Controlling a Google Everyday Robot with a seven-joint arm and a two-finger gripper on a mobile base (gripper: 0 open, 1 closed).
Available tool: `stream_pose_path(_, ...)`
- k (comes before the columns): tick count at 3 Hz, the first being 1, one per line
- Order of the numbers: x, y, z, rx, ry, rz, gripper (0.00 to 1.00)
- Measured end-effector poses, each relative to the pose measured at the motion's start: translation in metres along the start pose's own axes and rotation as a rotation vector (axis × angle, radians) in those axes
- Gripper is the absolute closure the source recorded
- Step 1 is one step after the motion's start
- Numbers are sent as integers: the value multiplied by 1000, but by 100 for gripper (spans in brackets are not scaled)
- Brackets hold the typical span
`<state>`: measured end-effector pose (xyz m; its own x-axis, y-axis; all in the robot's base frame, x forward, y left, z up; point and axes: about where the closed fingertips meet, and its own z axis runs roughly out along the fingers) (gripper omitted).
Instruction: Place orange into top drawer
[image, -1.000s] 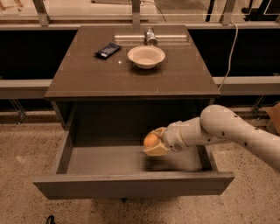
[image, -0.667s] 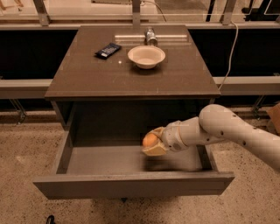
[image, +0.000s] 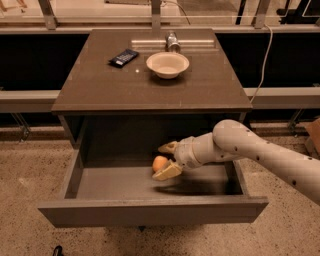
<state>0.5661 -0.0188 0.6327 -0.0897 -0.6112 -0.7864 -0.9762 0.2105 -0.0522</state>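
The gripper (image: 161, 161) is inside the open drawer (image: 115, 182), right of centre, with the arm (image: 260, 155) reaching in from the right. A second ago the jaws were clamped on the orange (image: 159, 163), carrying it above the drawer floor. Now they have spread: one finger points left and slightly down, the other lies low by the floor, and the gap between them is wider than the fruit. The orange has slid a little leftward, out toward the fingertips, and sits low, at or just above the grey floor (whether it is fully at rest there I cannot tell). I read this as the release, so the placing itself is as good as done.

What remains, by my judgement, is drawing the jaws back to the right without nudging the fruit, which is round and would roll easily on the flat floor.

On the table (image: 100, 90) the bowl (image: 167, 64) and a dark packet (image: 124, 57) have not moved.
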Motion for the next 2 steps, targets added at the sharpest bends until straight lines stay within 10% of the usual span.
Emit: stream_pose_path(2, 0, 0, 3, -3, -2, -3, 0)
